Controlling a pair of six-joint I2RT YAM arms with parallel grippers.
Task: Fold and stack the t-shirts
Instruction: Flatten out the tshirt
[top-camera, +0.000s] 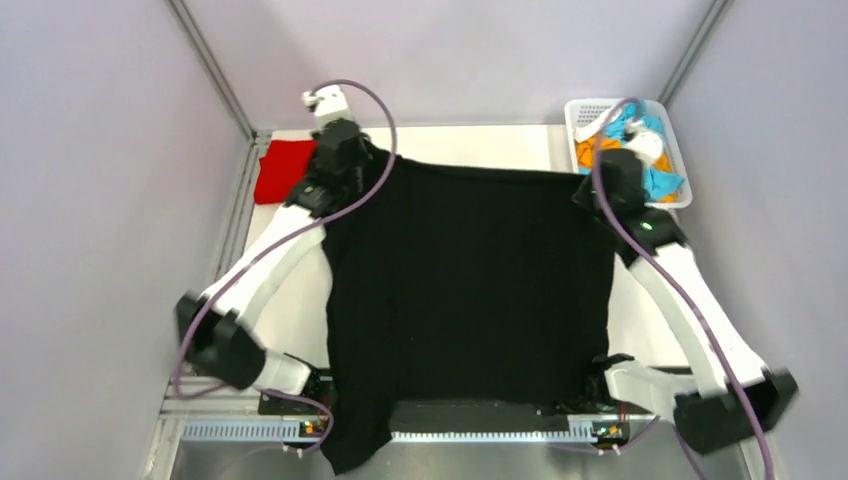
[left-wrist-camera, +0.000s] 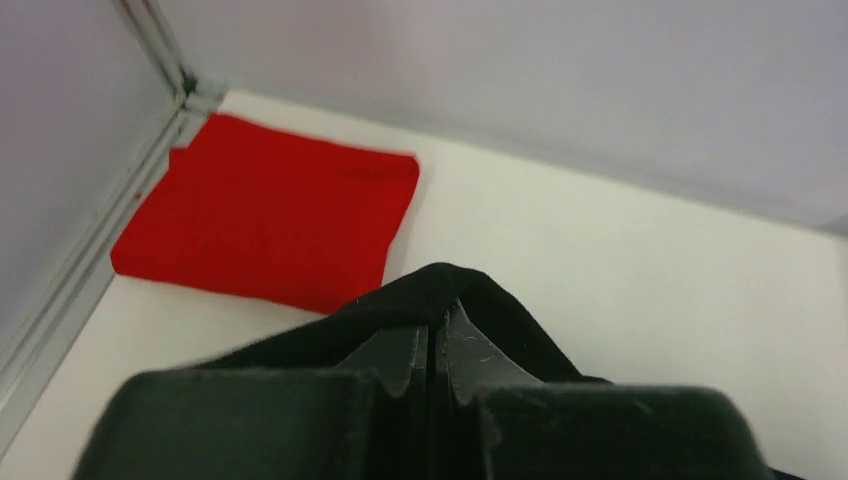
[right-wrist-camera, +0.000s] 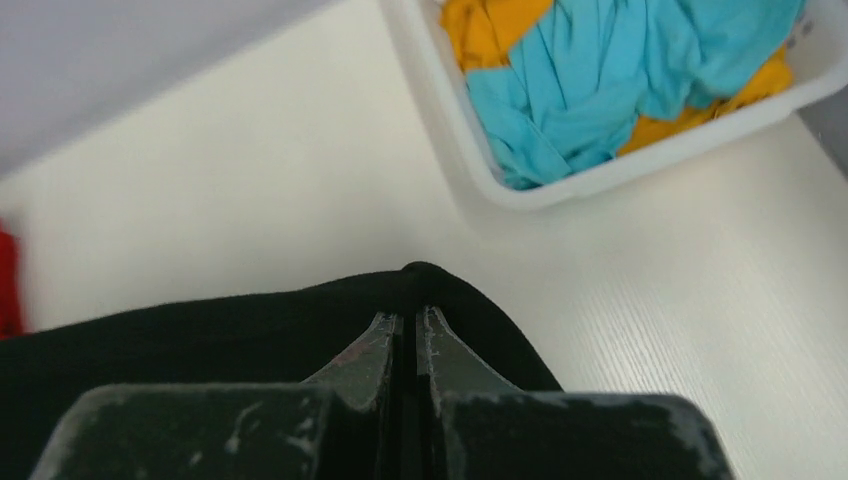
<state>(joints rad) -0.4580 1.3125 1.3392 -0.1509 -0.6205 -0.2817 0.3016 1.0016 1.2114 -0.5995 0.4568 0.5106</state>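
Observation:
The large black t-shirt (top-camera: 465, 280) is held up in the air over the middle of the table, its near end hanging over the front edge. My left gripper (top-camera: 352, 152) is shut on its far left corner (left-wrist-camera: 440, 290). My right gripper (top-camera: 600, 178) is shut on its far right corner (right-wrist-camera: 425, 285). The cloth is stretched taut between them. The red t-shirt (top-camera: 284, 170) lies folded at the far left corner of the table, just left of my left gripper; it also shows in the left wrist view (left-wrist-camera: 270, 215).
A white lattice basket (top-camera: 676, 150) holding blue and orange cloth stands at the far right corner, close to my right gripper; it also shows in the right wrist view (right-wrist-camera: 440, 120). Grey walls enclose the table on three sides.

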